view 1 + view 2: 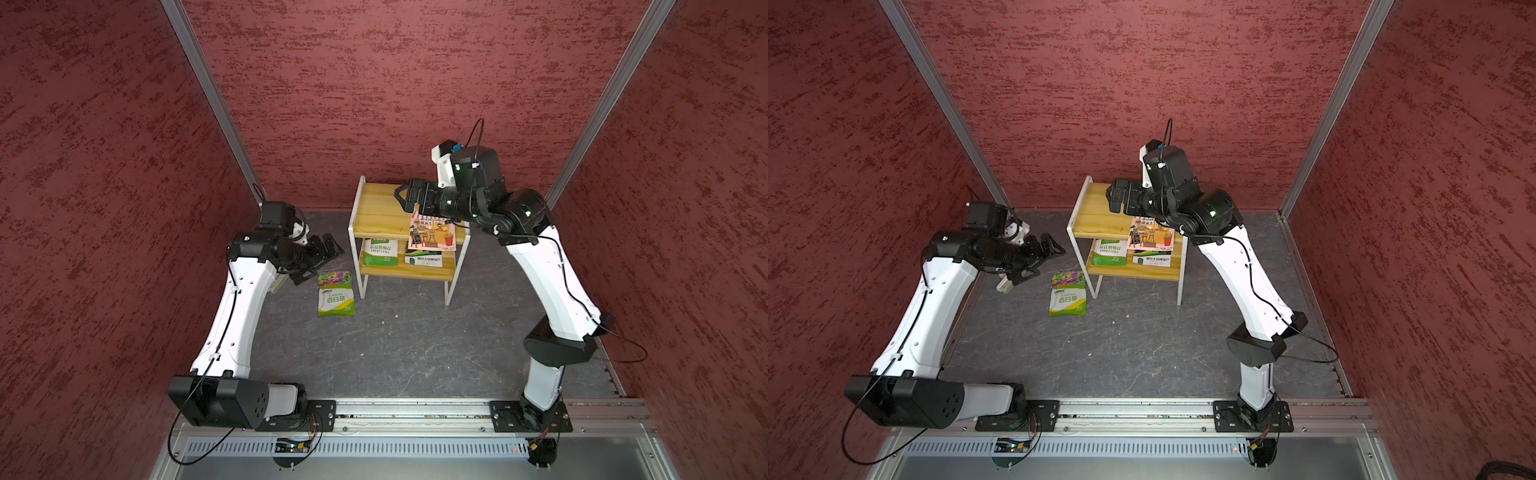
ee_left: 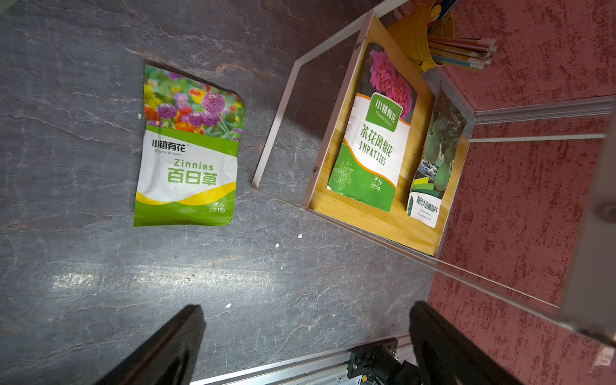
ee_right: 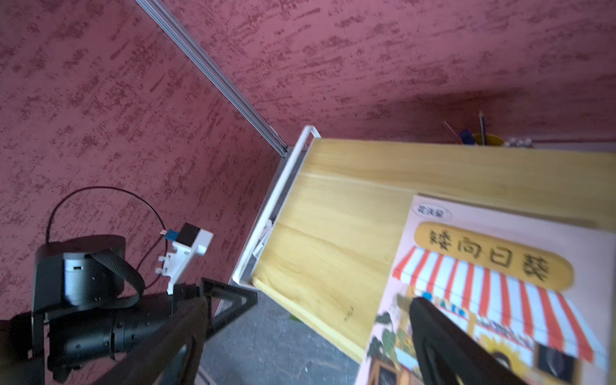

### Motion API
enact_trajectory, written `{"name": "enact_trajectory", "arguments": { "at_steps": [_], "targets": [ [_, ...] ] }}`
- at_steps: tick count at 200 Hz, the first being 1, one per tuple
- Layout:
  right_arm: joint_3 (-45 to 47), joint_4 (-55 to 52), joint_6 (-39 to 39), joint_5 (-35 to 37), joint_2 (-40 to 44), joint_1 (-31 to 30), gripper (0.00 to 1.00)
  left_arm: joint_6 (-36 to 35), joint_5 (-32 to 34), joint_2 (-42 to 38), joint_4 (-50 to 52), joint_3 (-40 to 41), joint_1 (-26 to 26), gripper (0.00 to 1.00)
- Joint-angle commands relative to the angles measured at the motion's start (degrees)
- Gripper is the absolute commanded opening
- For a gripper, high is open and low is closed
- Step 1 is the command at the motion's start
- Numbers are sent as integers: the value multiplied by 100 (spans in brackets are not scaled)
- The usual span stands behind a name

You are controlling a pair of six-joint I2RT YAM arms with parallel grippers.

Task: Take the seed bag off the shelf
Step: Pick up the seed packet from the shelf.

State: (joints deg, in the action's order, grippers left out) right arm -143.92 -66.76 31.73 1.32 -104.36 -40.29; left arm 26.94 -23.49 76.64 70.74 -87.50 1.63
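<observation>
The pink bag [image 1: 432, 232] lay flat on the right, near part of the top board of the shelf [image 1: 374, 208]. Its near edge appeared to stick out past the board. It looked thin, light and floppy, with a glossy printed face that would probably slip under a hard pinch. Flat as it lay, a finger could hardly have got beneath it. That overhanging near edge was likely your best place to take hold, one finger above and one below.

Your right claw [image 1: 405, 197] hovered over the top board at the bag's far left corner. Its jaws were wide apart and held nothing. In the right wrist view one finger [image 3: 443, 340] hung over the bag's print; whether it touched could not be told.

The lower board held two more bags side by side: a green Impatiens bag [image 1: 380, 252] on the left and a dark gourd bag [image 1: 424, 259] on the right. A Zinnias bag [image 1: 336, 293] lay on the table just left of the shelf.

Your left claw [image 1: 318, 261] hung beyond that bag, jaws apart and empty.

By the shelf's far side stood a yellow cup [image 2: 423, 36] holding pencils [image 2: 460, 53].
</observation>
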Motion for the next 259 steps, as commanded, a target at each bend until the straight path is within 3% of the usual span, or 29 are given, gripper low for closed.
{"name": "enact_trajectory", "arguments": {
  "at_steps": [1,52,98,207,241,259],
  "targets": [
    [931,-476,299,399,859,22,98,-239,39,-115,45,-53,-103,100],
    [3879,121,1391,637,3081,57,98,-439,-55,-161,127,93,-233,100],
    [4984,805,1703,419,3415,57,98,-470,-121,-141,121,157,-244,100],
    [4535,1907,1701,26,2341,92,98,-635,-139,-281,186,338,-249,100],
    [4633,2328,1788,-66,2332,94,89,-699,-160,-263,173,363,-252,100],
    [4662,2455,1817,-96,2340,100,77,-680,-196,-246,141,372,-252,100]
  ]
}}
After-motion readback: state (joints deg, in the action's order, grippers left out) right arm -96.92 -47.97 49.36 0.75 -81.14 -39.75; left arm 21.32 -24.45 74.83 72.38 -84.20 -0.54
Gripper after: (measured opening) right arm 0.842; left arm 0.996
